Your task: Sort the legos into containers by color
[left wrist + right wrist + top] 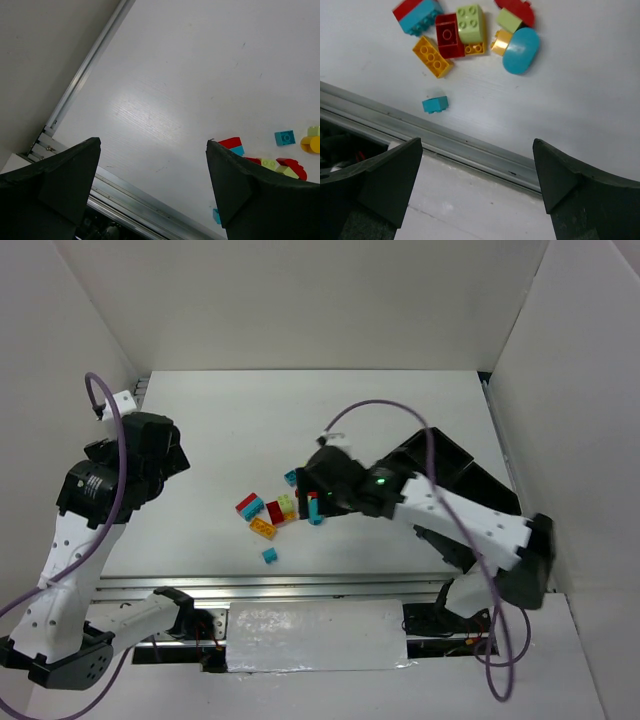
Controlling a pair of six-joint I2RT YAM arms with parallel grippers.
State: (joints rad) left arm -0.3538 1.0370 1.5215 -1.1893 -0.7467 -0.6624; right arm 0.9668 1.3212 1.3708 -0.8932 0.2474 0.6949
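Note:
The legos lie in a loose pile at the table's front middle. In the right wrist view I see a red-and-cyan brick, a red brick, a lime brick, a yellow-orange brick, a rounded cyan piece and a small cyan brick lying apart near the rail. My right gripper is open and empty, just right of the pile. My left gripper is open and empty, far left of it. The black tray sits behind the right arm, its compartments mostly hidden.
An aluminium rail runs along the table's near edge. White walls enclose the table on the left, back and right. The left wrist view shows some of the pile at its right edge, with the red-and-cyan brick nearest.

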